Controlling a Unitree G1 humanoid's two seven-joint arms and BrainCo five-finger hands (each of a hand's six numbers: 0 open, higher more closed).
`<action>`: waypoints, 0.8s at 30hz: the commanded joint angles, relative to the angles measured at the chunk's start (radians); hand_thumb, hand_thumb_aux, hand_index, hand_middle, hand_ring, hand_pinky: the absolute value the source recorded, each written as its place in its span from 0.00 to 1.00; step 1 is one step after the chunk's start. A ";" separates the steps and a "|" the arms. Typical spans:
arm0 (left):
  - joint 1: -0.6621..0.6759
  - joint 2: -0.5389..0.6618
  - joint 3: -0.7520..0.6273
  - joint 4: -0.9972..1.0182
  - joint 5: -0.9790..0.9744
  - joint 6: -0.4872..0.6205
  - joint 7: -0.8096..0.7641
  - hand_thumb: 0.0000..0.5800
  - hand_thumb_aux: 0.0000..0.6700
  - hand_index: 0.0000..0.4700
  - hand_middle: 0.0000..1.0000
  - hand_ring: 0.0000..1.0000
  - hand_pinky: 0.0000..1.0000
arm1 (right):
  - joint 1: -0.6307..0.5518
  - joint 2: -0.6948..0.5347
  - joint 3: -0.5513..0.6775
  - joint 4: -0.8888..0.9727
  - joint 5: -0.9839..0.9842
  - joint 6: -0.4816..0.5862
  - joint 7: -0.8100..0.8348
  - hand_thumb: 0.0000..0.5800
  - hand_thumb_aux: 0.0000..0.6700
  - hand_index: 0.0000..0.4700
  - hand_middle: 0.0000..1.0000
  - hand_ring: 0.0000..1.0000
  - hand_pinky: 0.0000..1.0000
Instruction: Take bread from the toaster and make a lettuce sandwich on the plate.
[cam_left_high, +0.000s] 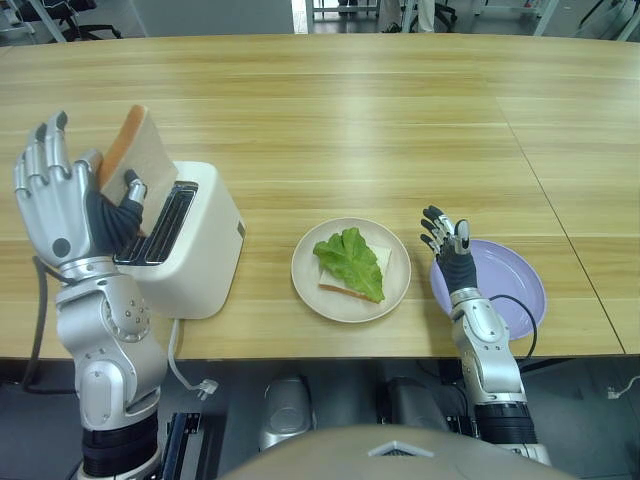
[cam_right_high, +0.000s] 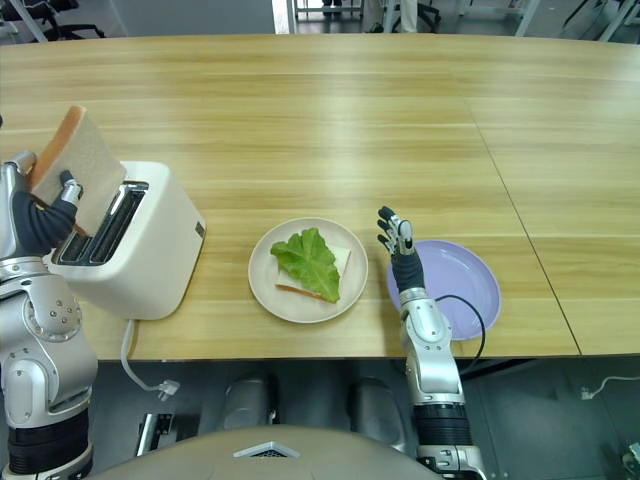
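A white toaster (cam_left_high: 195, 250) stands at the table's near left. My left hand (cam_left_high: 70, 200) pinches a slice of bread (cam_left_high: 140, 160) just above the toaster's slots, tilted, with some fingers spread upward. On the cream plate (cam_left_high: 351, 270) in the middle lies another bread slice (cam_left_high: 381, 259) with a green lettuce leaf (cam_left_high: 350, 262) on top. My right hand (cam_left_high: 447, 240) points level forward, open, above the left rim of a purple plate (cam_left_high: 505, 285), holding nothing.
The toaster's cord and plug (cam_left_high: 205, 386) hang off the front edge of the table. The wide wooden table (cam_left_high: 350, 120) stretches far back. Chairs and table legs stand in the room behind.
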 joint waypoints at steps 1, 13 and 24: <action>-0.020 -0.007 -0.009 -0.004 -0.073 -0.030 -0.029 1.00 1.00 0.98 0.00 0.00 0.00 | -0.014 -0.001 0.002 0.020 -0.002 0.011 -0.002 0.00 0.00 0.00 0.00 0.00 0.00; -0.145 -0.031 -0.068 0.124 -0.567 -0.168 -0.239 1.00 1.00 0.98 0.00 0.00 0.00 | -0.026 -0.025 0.005 -0.057 -0.050 -0.038 -0.027 0.00 0.00 0.00 0.00 0.00 0.00; -0.257 -0.018 -0.229 0.388 -0.990 -0.170 -0.625 1.00 1.00 0.98 0.00 0.00 0.00 | 0.011 -0.160 0.070 -0.132 -0.337 -0.124 -0.099 0.00 0.00 0.00 0.00 0.00 0.00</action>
